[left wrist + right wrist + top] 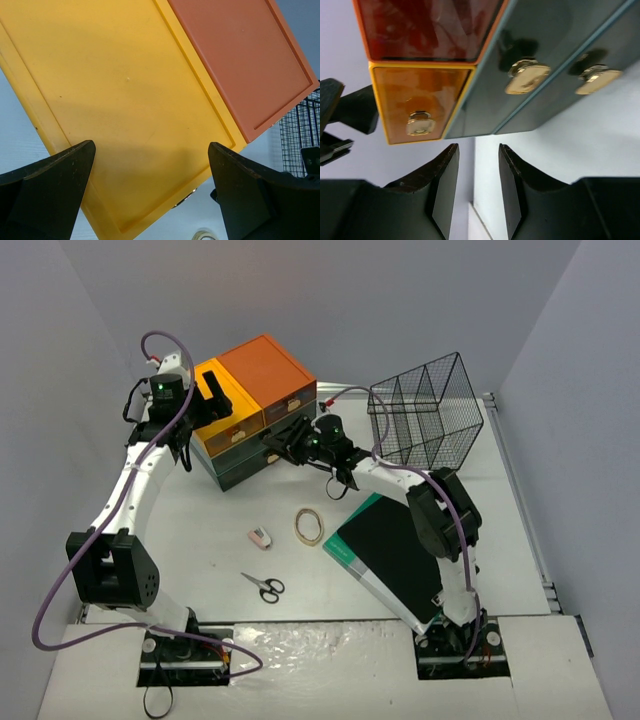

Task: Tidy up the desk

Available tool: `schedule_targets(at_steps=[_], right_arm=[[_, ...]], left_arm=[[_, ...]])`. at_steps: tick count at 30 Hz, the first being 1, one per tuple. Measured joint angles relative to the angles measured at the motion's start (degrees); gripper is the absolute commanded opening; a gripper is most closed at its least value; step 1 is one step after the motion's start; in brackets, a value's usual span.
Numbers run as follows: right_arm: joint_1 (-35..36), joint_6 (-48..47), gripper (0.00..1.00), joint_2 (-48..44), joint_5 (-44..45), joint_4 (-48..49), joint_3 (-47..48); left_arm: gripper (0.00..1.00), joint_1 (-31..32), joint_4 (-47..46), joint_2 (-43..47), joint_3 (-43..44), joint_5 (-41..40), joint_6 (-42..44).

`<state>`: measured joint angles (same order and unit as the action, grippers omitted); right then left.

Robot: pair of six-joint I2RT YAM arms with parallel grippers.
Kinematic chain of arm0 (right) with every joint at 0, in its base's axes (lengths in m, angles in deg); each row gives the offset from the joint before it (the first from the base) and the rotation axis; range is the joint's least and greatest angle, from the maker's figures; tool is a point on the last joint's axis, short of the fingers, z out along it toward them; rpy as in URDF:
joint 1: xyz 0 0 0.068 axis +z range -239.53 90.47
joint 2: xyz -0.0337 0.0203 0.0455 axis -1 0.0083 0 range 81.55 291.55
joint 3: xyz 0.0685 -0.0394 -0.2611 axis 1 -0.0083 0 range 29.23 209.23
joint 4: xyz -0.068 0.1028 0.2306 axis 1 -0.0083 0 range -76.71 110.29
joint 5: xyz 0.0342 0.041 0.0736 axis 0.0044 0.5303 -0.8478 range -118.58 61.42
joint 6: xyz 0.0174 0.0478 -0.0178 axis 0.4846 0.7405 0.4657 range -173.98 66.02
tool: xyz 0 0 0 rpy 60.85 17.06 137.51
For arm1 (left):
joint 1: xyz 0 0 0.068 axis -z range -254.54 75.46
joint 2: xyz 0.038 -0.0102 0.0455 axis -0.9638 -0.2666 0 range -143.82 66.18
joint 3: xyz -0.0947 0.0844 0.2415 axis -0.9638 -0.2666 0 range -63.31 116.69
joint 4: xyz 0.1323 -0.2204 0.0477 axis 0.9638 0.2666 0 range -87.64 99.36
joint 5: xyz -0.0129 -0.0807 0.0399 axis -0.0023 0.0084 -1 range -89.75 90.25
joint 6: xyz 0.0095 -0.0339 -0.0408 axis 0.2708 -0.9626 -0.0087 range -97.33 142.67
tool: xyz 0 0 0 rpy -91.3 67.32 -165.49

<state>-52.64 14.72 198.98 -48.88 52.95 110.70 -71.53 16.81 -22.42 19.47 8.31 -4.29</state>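
Just past the arm bases, the white desk [320,600] runs bare along most of its near edge. A little farther in lie the scissors [264,586], flat and apart from everything else, with open desk on every side. Beyond them we see a small pink and white block [260,536] and a tan band [309,526], near each other but not touching. To the right, a black book [395,555] with a teal edge lies aslant, partly under the right arm, and its far corner comes near the band. Bare desk stretches from the book to the right edge.

Farther back, the right pincer [478,150] stands narrow, with a slim gap between its jaws and nothing in it. It faces the front of the drawer chest [255,405], close to the corner where the yellow drawer meets the dark green ones, without touching. A gold knob [525,77] sits just beyond its tips. The left pincer [151,147] is spread wide and empty over the chest's yellow top, whose near rim runs between the two fingers. We cannot tell whether it touches. Farthest right stands the wire basket [425,410], near the chest's orange end with a gap between them, close to the desk's far right corner.
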Motion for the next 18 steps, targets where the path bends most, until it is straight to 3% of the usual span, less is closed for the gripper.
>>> schedule_targets(at_steps=[4, 12, 18], right_arm=[[1.8, 3.8, 0.36, 2.1, -1.4, 5.5, 1.0], [5.4, 8.4, 0.45, 7.7, -2.1, 9.2, 12.8], [5.9, 10.7, 0.46, 10.3, -2.3, 10.6, 16.5]], left_arm=[[0.97, 0.0, -0.1, 0.0, 0.0, 0.0, 0.0], [0.97, 0.0, -0.3, 0.0, -0.1, 0.0, 0.0], [0.97, 0.0, -0.4, 0.0, -0.2, 0.0, 0.2]])
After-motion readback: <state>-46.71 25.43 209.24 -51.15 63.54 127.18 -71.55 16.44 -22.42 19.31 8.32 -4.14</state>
